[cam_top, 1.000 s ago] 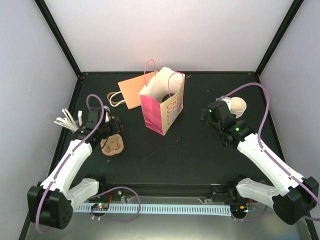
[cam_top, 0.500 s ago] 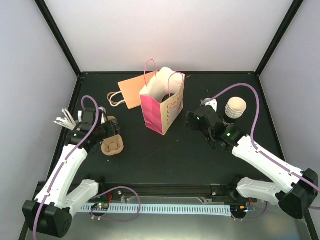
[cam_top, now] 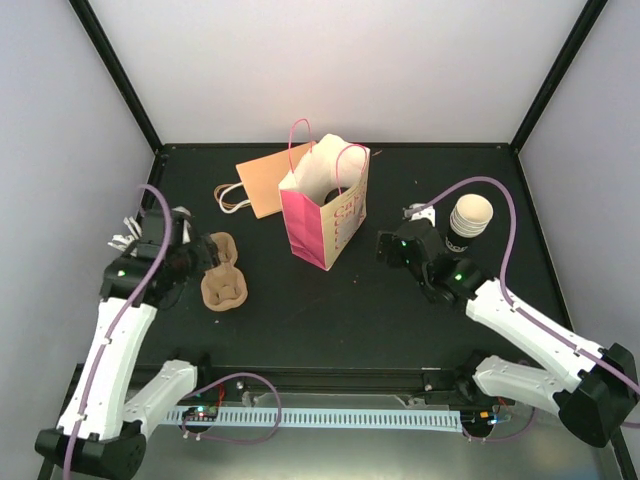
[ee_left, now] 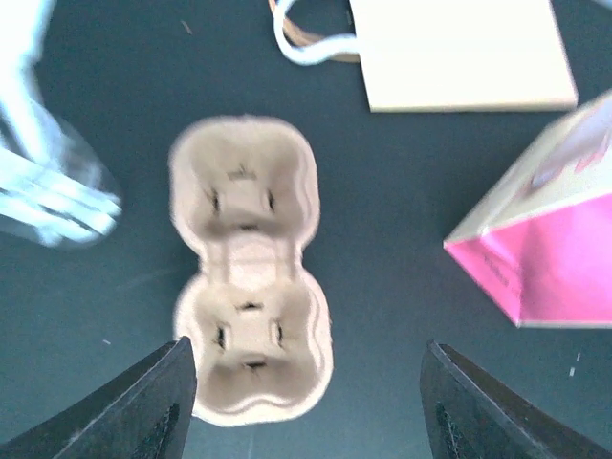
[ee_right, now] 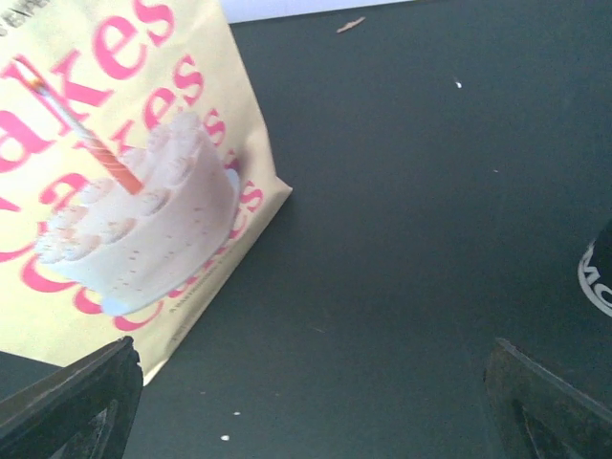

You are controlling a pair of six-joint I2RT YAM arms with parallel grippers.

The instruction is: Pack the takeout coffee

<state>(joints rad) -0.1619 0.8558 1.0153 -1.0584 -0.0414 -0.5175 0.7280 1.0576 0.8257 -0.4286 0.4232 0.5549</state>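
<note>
The takeout coffee [cam_top: 468, 222], a cream ribbed cup with a dark lower part, stands at the right of the table; only its dark edge [ee_right: 601, 275] shows in the right wrist view. My right gripper [cam_top: 388, 246] [ee_right: 311, 406] is open and empty, between the cup and the pink paper bag [cam_top: 325, 212], whose cake-printed side [ee_right: 115, 182] is close in front. My left gripper [cam_top: 205, 252] [ee_left: 306, 406] is open over the near end of the brown pulp carrier [cam_top: 225, 285] [ee_left: 251, 277], holding nothing.
A flat orange paper bag [cam_top: 265, 180] [ee_left: 459, 53] lies behind the pink bag. A bundle of thin white sticks [cam_top: 125, 233] [ee_left: 48, 186] lies at the left edge, beside the carrier. The pink bag's corner [ee_left: 555, 258] lies right of the left gripper.
My right gripper has moved left, away from the cup and toward the pink bag. The left arm has drawn back to the left, off the carrier, which stays in place.
</note>
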